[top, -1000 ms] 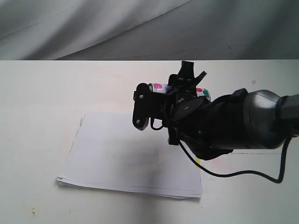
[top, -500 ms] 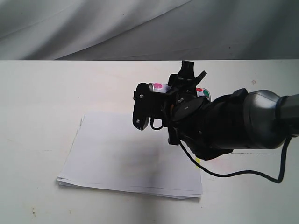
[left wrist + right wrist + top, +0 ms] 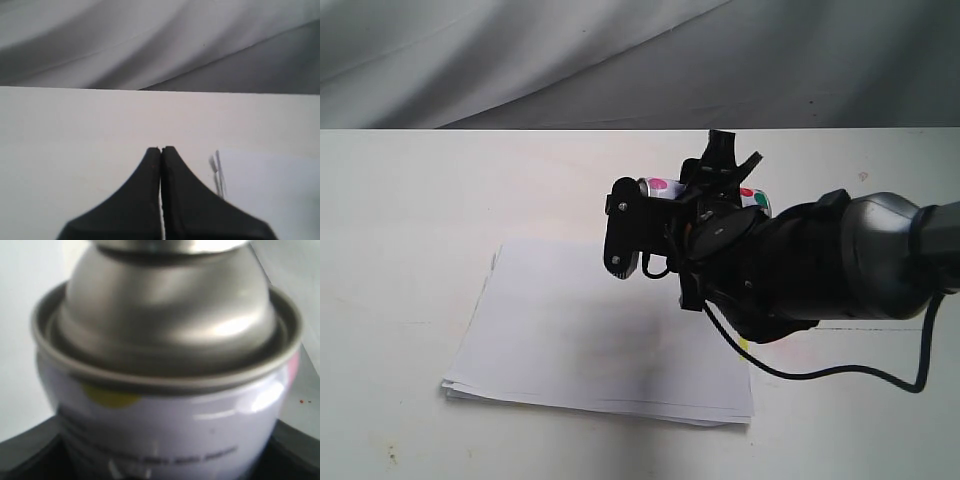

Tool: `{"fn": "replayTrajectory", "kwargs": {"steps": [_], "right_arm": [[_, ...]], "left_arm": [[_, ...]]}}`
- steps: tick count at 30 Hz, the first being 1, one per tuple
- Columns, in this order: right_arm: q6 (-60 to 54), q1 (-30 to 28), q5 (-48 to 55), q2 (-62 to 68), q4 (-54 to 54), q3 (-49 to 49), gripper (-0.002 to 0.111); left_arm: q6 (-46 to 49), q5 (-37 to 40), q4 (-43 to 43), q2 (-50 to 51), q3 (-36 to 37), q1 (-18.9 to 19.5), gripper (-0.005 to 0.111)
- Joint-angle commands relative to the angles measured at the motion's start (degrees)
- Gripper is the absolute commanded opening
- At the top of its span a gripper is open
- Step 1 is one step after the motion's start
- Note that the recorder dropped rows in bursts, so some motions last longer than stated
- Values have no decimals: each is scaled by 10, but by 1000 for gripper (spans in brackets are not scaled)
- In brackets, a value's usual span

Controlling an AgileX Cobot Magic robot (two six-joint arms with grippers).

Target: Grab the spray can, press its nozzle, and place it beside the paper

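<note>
The right tool (image 3: 708, 188) is clamped on the spray can (image 3: 658, 187). Its jaws stand fairly wide apart, since the can's body fills the gap between them. In the right wrist view the spray can (image 3: 170, 405) takes up almost the whole frame. It shows a silver dome above a rolled silver rim, then the white label with a yellow dot and a line of blurred print. A black jaw presses against each side of the label, so the grip is on the can's wall and not on the dome. The top of the dome runs out of frame, so the nozzle cannot be seen.

In the exterior view the right arm (image 3: 840, 265) reaches in from the right, and the can lies roughly level across the tool. One silver end with a pink dot pokes out to the left, and a bit of label with red and green dots shows on the right. The can appears just beyond the far edge of the paper (image 3: 590, 340), a thin white stack lying flat on the white bench (image 3: 410, 220) with a small yellow tab (image 3: 744, 345) at its right edge. The can is clear of the bench.

The left tool (image 3: 161, 151) is clenched on nothing, its two black fingers pressed flat together above the bench. The paper (image 3: 270, 190) lies well away from it, ahead and to the right.
</note>
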Motion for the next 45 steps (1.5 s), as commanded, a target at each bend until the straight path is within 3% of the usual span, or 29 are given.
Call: {"fn": "replayTrajectory", "kwargs": {"steps": [1,6,17,23,35,39,45], "right_arm": [[1,1,14,-6,-19,-4,0],[1,1,4,-6,-19,-4,0],[1,1,-1,-6,-20,-4,0],[1,1,-1,-6,-20,-4,0],[1,1,-8,-6,-20,-4,0],[1,1,-10,-6,-20,-4,0],[1,1,-10,-6,-20,-4,0]], "left_arm": [[-8,-48,-123,-1,3,-1,0],[-13,-58,-125,-1,3,-1,0],[-188,-46,-168,0,0,-2,0],[-180,18,-128,79,-111,-2,0],[-92,52,-93,471,-397,-2,0],[52,100,-193,560,-502,-2,0],[410,286,-562,697,-640,19,0]]}}
